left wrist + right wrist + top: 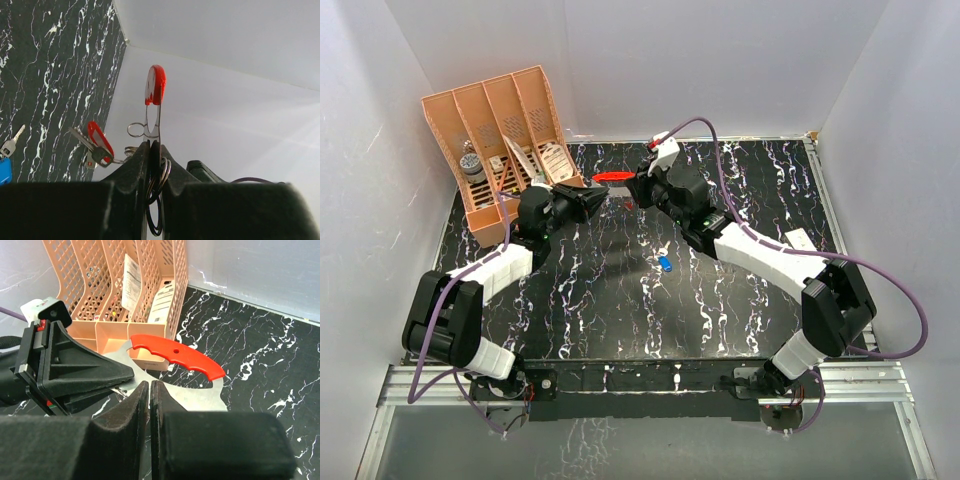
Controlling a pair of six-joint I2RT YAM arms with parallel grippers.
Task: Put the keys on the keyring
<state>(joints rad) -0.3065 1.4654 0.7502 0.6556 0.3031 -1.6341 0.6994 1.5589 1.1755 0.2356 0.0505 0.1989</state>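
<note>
The keyring [200,390] is a flat silvery plate with a red grip [612,177] and split rings. It is held in the air over the back of the table. My left gripper [151,145] is shut on the plate's edge, with the rings [162,175] pinched between its fingers. My right gripper [151,385] faces it, fingertips just short of the plate. Its jaws stand together and nothing shows between them. The blue key [665,264] lies mid-table, also the blue key [4,170] in the left wrist view. A small red-headed key [97,142] hangs from the rings beside the left fingertips.
A peach mesh file organiser [500,130] with papers and a small jar stands at the back left, close behind the left gripper [75,372]. White walls close in the table on three sides. A small white tag [798,240] lies at the right.
</note>
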